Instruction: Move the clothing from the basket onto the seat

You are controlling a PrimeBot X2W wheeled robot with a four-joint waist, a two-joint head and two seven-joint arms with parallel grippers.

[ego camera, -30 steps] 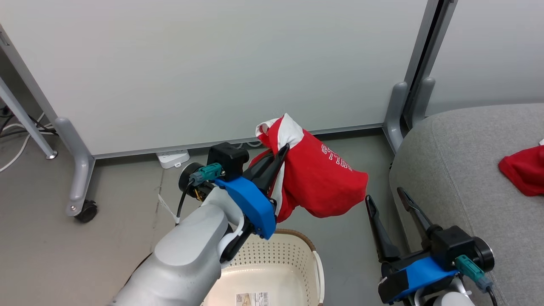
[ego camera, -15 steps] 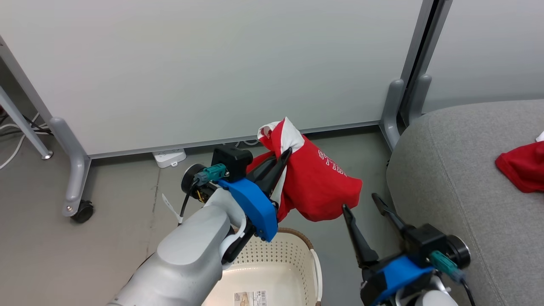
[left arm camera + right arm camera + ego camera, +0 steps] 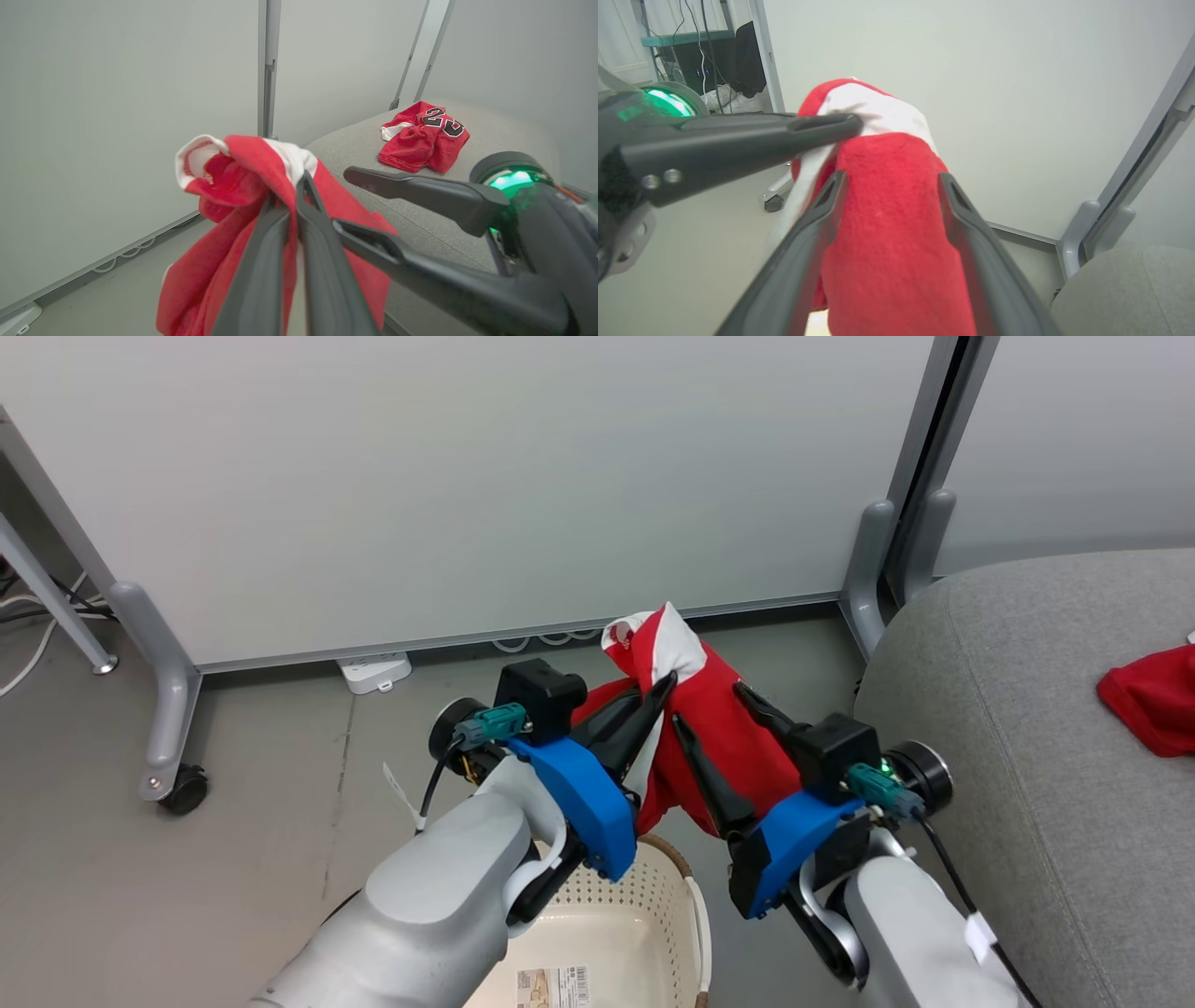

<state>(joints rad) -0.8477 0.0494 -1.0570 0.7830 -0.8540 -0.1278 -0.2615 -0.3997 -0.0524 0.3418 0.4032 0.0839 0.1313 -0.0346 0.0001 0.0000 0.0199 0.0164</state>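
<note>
1. Basket [image 3: 644, 896]: it stands on the floor at the bottom of the head view, below the left forearm. No garment shows in the visible part of its interior.
2. Left gripper [image 3: 658, 693]: both fingers are clamped together on the upper fold of the striped garment [image 3: 719, 737], at its white band. The garment hangs clear of the floor, above and beyond the far rim of the basket.
3. Right gripper [image 3: 708, 705]: the fingers stand apart and straddle the red hanging body of the garment, one finger on each side. Whether they press the cloth cannot be told.
4. Seat [image 3: 1008, 728]: it lies right of both grippers. The jersey [image 3: 1153, 700] lies crumpled on its top surface, near the right edge, well apart from the held garment.
</note>
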